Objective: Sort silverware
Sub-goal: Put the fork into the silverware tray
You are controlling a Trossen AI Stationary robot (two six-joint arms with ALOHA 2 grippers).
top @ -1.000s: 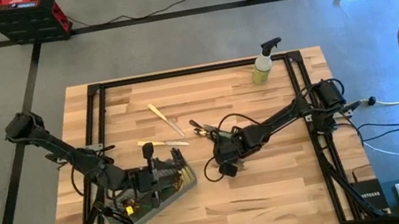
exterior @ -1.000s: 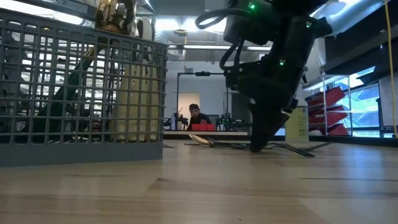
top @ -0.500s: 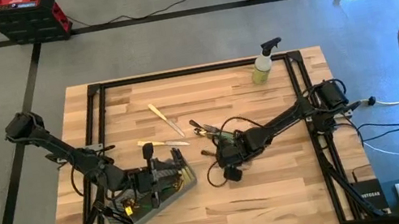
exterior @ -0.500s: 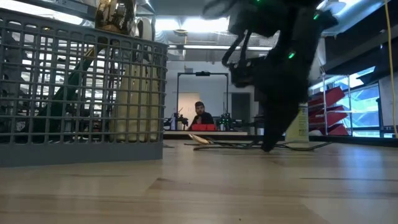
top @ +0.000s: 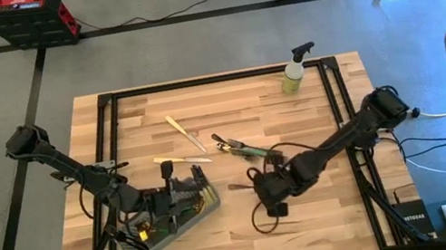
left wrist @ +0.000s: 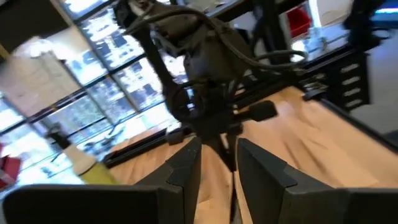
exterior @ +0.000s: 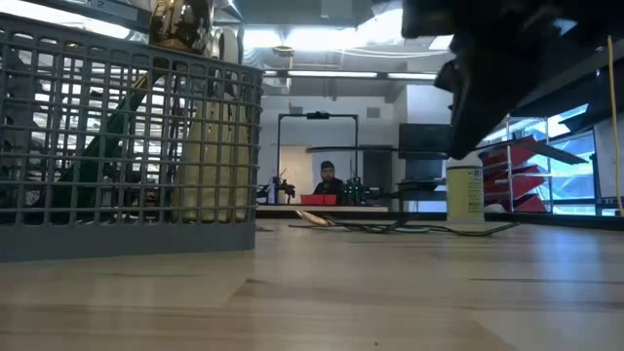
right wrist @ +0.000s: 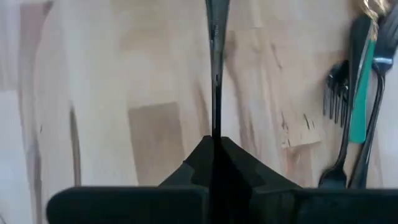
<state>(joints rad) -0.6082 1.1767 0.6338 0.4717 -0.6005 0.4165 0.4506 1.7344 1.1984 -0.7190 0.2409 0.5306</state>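
High view: the right tool (top: 265,193) sits over the bare middle of the pale butcher-block wooden tabletop (top: 330,207), with a slim dark piece of silverware (top: 239,186) jutting toward the grey wire-mesh caddy (top: 170,217). The loose pile of dark and green-handled silverware (top: 241,147) lies apart behind it, two cream-handled pieces (top: 184,136) farther back.
Low view: the right arm hangs high and clear of the wood; the caddy fills the near side, gold heads poking over its rim.
Left wrist view: the left tool (left wrist: 217,163) waits at the caddy, fingers partly apart; what, if anything, sits between them I cannot tell.
Right wrist view: the fingers are clamped fully together on the thin dark piece, held near one end.
Risk: it's a pinch at the tip, so the long free end could swivel or slip out in transit.
Risk: the caddy is crowded and the left arm is parked there, so a clash or a miss into the wrong compartment looks possible.
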